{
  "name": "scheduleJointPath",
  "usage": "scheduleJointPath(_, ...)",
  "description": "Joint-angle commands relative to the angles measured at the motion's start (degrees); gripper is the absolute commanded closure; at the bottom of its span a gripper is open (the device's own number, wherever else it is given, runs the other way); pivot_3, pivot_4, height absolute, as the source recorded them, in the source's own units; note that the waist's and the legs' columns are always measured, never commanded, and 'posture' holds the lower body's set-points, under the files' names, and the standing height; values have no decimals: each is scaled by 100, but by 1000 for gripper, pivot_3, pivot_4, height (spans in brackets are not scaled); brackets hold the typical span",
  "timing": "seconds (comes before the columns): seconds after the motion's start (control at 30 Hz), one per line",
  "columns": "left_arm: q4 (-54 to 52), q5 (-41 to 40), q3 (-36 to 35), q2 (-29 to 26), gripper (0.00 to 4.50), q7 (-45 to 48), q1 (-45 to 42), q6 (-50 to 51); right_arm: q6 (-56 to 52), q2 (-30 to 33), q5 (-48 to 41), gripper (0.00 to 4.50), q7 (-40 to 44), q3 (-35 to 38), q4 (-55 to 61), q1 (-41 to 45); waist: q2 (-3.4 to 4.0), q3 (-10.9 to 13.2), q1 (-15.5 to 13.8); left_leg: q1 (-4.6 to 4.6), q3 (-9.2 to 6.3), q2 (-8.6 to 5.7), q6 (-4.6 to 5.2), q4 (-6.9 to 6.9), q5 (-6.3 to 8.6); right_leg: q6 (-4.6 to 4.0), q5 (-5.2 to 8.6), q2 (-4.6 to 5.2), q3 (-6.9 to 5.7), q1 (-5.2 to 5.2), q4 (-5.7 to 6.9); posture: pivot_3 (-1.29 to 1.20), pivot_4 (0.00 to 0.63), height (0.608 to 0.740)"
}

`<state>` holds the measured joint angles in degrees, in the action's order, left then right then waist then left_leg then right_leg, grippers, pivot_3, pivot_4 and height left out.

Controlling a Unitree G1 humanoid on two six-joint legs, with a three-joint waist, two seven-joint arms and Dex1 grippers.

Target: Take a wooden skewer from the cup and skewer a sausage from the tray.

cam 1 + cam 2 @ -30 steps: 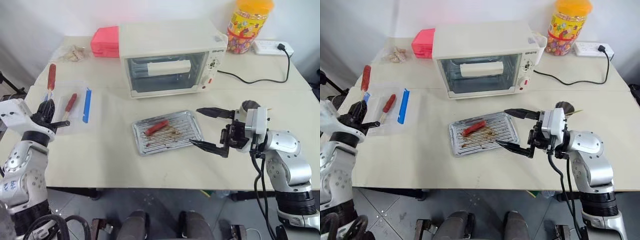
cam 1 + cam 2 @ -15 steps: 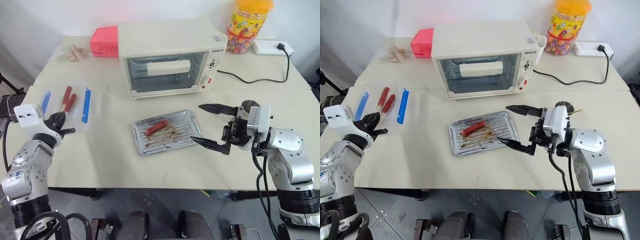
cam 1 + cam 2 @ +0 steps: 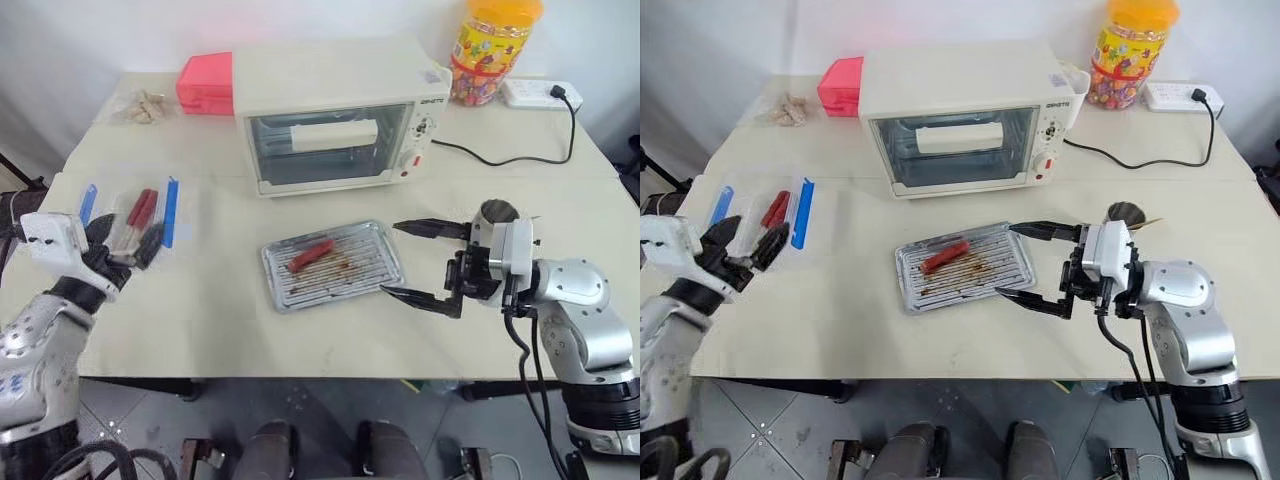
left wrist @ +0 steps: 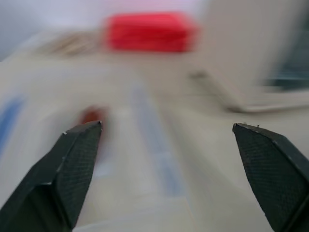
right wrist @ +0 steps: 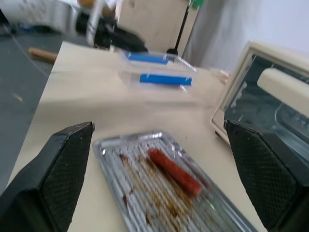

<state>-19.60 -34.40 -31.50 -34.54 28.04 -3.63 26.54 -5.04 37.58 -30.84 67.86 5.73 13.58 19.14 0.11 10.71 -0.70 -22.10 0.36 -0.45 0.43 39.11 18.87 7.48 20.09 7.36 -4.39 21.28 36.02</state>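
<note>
Left hand (image 3: 125, 245) spread, empty, at the clear plastic box (image 3: 125, 215) far left. One glossy red-brown sausage (image 3: 313, 254) lies on the silver ribbed tray (image 3: 385, 272). Right hand (image 3: 420, 263) spread beside the tray; it should reach back right to the grey steel cup (image 3: 497, 212) and pinch one thin skewer low.

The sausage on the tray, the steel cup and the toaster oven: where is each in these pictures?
sausage (image 3: 313, 254): left eye view, middle of its red body.
tray (image 3: 385, 272): left eye view, bare ribbed part near its right end.
cup (image 3: 497, 212): left eye view, its rim.
toaster oven (image 3: 960, 148): right eye view, glass door.
</note>
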Motion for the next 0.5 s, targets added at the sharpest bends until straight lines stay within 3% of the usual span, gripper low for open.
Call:
scheduleJointPath(0.03,-415,-287,-17,-552,55,1408,390,-405,82,205,-119,0,217,215,-36,-87,0,0,-10,2,-1,0,0,0,0,0,0,0,-1,-2,-1,0,150,740)
scheduleJointPath(0.1,-413,98,484,-1134,55,2621,911,-906,252,330,-54,0,471,235,-193,-242,1,-1,-10,4,1,0,0,1,0,-1,0,0,0,-6,-2,0,150,740)
scheduleJointPath(0.2,-214,644,1143,-1433,55,3428,1263,-1753,566,421,81,0,763,172,-356,-422,12,2,-16,13,10,-5,5,-7,2,-2,1,2,3,-16,-7,0,150,740)
scheduleJointPath(0.33,386,1235,1676,-1128,55,3324,1103,-2505,911,383,268,0,913,69,-458,-681,12,2,-30,14,9,-2,6,-7,3,-2,1,-2,2,-18,-8,0,150,740)
scheduleJointPath(0.5,785,1460,1805,-856,55,3146,874,-3007,1236,354,535,0,818,61,-622,-949,11,3,-32,15,10,-1,7,-5,3,-1,0,-4,1,-18,-5,0,150,740)
